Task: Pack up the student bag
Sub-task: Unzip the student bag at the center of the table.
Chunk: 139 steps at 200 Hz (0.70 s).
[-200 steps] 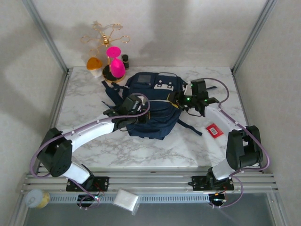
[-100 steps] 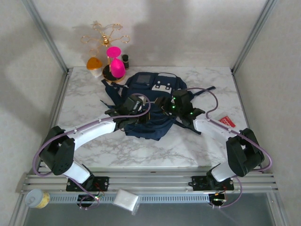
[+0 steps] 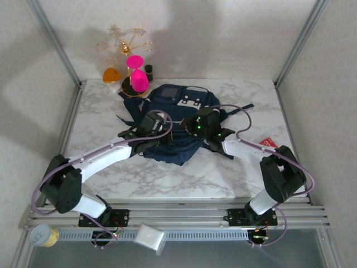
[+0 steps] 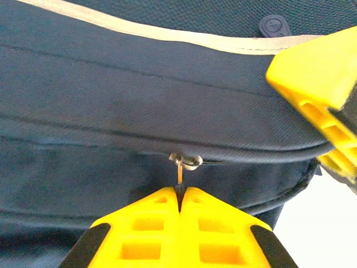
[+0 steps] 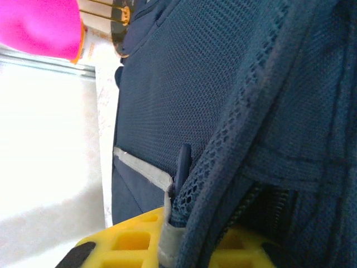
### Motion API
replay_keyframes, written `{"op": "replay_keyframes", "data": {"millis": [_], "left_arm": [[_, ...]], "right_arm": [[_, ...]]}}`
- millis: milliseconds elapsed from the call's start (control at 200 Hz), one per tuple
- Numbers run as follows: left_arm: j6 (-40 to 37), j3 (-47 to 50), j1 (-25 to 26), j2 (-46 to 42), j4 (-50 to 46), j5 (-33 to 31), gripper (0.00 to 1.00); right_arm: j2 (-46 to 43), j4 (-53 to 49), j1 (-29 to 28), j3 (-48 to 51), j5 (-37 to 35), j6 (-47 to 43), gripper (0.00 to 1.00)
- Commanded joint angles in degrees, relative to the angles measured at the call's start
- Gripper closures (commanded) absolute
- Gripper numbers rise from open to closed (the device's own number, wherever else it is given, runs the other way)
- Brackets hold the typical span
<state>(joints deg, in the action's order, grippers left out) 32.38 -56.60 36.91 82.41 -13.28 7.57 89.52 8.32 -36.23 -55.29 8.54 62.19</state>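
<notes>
The student bag point(image 3: 177, 100), a big navy backpack with grey patches near its top, lies flat mid-table. My left gripper point(image 3: 152, 127) sits over its left half. In the left wrist view its yellow fingers point(image 4: 150, 223) are shut on the metal zipper pull point(image 4: 181, 174), which hangs from a closed zip below a pale stripe point(image 4: 167, 36). My right gripper point(image 3: 198, 125) is on the bag's middle right. Its yellow fingers point(image 5: 134, 240) are shut on the bag's mesh side edge point(image 5: 223, 167) and grey trim. A yellow finger of the right gripper point(image 4: 318, 78) shows at the upper right.
A pink hourglass point(image 3: 136, 75), a gold wire stand point(image 3: 124, 42), an orange-topped object point(image 3: 112, 75) and a small dark bottle point(image 3: 148, 71) crowd the back left corner. A red card point(image 3: 268, 144) lies at the right. A jar point(image 3: 42, 235) and a white packet point(image 3: 149, 237) sit below the rail.
My right arm swung left from the bag's right edge onto its middle right. The bag shifted slightly left. The red card now lies further right and back. The left gripper barely moved.
</notes>
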Motion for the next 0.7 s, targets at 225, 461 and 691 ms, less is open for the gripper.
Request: {"op": "replay_keyframes", "data": {"millis": [225,461,691], "left_arm": [[1.15,2.83,-2.40,-5.38,-10.02,-9.21,1.00],[0.77,1.98,-4.91,-2.73,-9.07,-11.36,1.00],[-2.23,-0.47,-7.99,3.23,-1.74,-10.84,1.00]], "right_arm": [[-9.06,-12.69,16.56,-2.85,27.94,-22.72,1.00],[-8.16,-19.83,27.48,-6.88,39.02,-29.89,1.00],[-2.34,-20.86,27.54,-10.97,42.60,-31.17,1.00]]}}
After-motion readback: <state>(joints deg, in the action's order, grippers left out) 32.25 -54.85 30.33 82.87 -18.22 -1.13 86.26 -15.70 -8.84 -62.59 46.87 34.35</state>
